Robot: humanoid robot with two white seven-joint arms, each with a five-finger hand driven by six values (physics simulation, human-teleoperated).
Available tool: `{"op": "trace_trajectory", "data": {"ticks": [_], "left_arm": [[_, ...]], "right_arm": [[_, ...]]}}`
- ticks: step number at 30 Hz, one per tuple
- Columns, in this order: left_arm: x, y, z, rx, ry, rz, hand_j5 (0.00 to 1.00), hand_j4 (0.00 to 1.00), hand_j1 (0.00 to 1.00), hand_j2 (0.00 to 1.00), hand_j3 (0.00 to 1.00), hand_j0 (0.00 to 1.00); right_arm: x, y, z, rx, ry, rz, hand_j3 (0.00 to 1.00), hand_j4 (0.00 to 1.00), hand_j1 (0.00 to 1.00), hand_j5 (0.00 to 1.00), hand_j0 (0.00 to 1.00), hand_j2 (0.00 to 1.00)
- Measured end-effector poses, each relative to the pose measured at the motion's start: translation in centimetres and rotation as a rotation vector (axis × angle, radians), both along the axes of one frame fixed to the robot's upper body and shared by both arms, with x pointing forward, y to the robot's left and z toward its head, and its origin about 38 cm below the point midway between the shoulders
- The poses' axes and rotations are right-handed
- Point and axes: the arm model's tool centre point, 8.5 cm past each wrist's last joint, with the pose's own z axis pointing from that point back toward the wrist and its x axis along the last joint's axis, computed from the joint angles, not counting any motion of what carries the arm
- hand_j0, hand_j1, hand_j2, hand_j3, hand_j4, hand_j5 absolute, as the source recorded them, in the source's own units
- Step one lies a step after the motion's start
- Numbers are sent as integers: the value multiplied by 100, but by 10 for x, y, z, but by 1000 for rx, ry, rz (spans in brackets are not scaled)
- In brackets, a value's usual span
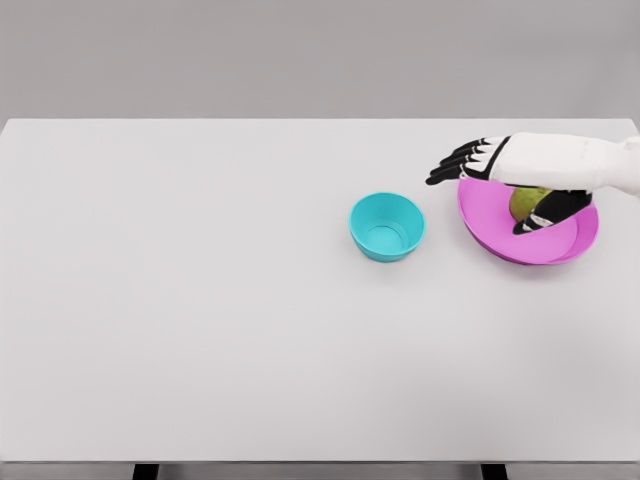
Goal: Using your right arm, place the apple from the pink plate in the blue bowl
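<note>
A yellow-green apple (525, 202) lies in the pink plate (490, 232) at the right of the white table. My right hand (492, 188) reaches in from the right edge and hovers over the plate. Its black fingers stretch out to the left past the plate's rim, and its thumb (545, 215) hangs down in front of the apple. The fingers are spread and do not close on the fruit, whose upper part the hand hides. The blue bowl (387, 227) stands empty just left of the plate. My left arm does not show.
The white table (200, 300) spans the whole view, with its front edge near the bottom of the picture. A grey wall rises behind its far edge.
</note>
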Motion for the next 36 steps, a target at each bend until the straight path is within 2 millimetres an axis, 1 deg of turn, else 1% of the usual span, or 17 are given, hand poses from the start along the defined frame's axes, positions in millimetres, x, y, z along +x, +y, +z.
{"op": "trace_trajectory", "data": {"ticks": [2,7,9,10,14,16,21,24,25,28,36], "left_arm": [[0,0,0,0,0,0,100,100,100,100,100,100],[0,0,0,0,0,0,100,100,100,100,100,100],[0,0,0,0,0,0,100,100,100,100,100,100],[0,0,0,0,0,0,100,100,100,100,100,100],[0,0,0,0,0,0,100,100,100,100,100,100],[0,0,0,0,0,0,100,100,100,100,100,100],[0,0,0,0,0,0,100,100,100,100,100,100],[0,0,0,0,0,0,100,100,100,100,100,100],[0,0,0,0,0,0,100,100,100,100,100,100],[0,0,0,0,0,0,100,100,100,100,100,100],[0,0,0,0,0,0,100,100,100,100,100,100]], "right_arm": [[7,-11,-2,-8,6,-38,100,100,100,100,100,100],[32,-63,-14,-54,34,-213,100,100,100,100,100,100],[40,-76,-25,-77,61,-259,100,100,100,100,100,100],[43,-79,-30,-87,74,-271,100,100,100,100,100,100],[56,-75,-49,-137,84,-275,100,100,100,100,100,100],[63,-75,-55,-143,88,-289,100,100,100,100,100,100],[75,-87,-65,-150,103,-352,100,100,100,100,100,100],[75,-90,-84,-154,134,-370,100,100,100,100,100,100],[77,-90,-86,-150,135,-371,100,100,100,100,100,100],[80,-92,-88,-140,128,-376,100,100,100,100,100,100],[84,-109,-90,-129,118,-406,100,100,100,100,100,100]]}}
